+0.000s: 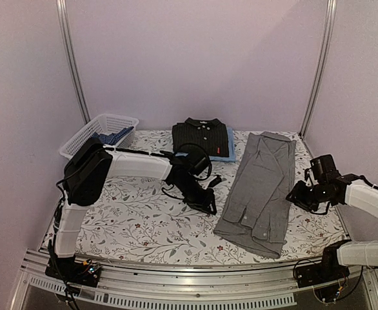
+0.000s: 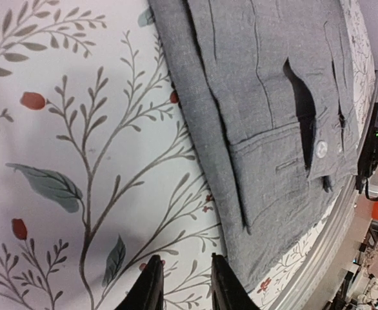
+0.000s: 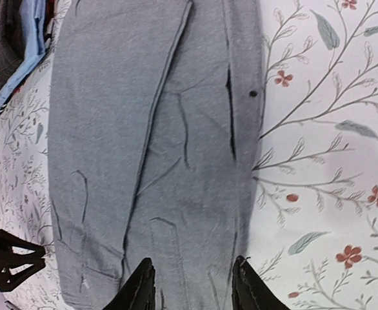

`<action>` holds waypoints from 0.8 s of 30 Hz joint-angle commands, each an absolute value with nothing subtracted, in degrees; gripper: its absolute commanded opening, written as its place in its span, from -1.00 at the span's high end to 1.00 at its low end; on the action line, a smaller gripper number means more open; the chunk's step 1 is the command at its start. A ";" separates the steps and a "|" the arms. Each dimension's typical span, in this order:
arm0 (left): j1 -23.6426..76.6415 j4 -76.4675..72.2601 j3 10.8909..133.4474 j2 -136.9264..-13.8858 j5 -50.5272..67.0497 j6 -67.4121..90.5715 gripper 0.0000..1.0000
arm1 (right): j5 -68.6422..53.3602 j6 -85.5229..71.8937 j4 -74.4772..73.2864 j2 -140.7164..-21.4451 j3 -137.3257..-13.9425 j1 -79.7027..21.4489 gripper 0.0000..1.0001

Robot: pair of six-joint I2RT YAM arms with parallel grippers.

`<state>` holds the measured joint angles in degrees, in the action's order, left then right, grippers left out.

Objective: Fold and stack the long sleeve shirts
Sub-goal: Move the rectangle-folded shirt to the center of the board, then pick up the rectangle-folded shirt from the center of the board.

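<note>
Grey shirt (image 1: 260,187) laid flat, L end effector (image 2: 182,284) part-open, empty, R end effector (image 3: 192,284) open above shirt, empty

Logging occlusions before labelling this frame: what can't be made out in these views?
Top view: light blue cloth shirt, only an edge shows; the folded black button-up shirt covers the rest.
Top view: dark blue cloth in the white plastic lattice basket, partly behind the left arm; garment type unclear.
Right wrist view: right jaws behind the tips cut off by the bottom edge; contact with the plain grey collared shirt unclear.
</note>
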<state>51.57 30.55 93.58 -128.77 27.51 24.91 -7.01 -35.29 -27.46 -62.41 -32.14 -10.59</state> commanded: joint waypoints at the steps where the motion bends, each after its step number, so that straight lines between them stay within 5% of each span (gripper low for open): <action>1: 50.61 29.23 94.24 -125.34 26.59 25.67 0.49 | -5.65 -42.93 -35.34 -57.58 -31.34 -18.14 0.17; 15: 48.98 29.27 96.02 -126.14 27.27 25.90 0.41 | -1.41 -70.03 -35.84 -47.40 -22.29 -43.97 0.12; 24: 48.69 29.36 95.98 -127.17 31.66 25.32 0.33 | -0.89 -77.67 -35.33 -45.13 -17.68 -48.61 0.12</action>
<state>49.25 29.52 94.87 -127.85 28.64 25.96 -2.85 -72.79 -35.55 -47.00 -18.85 -47.97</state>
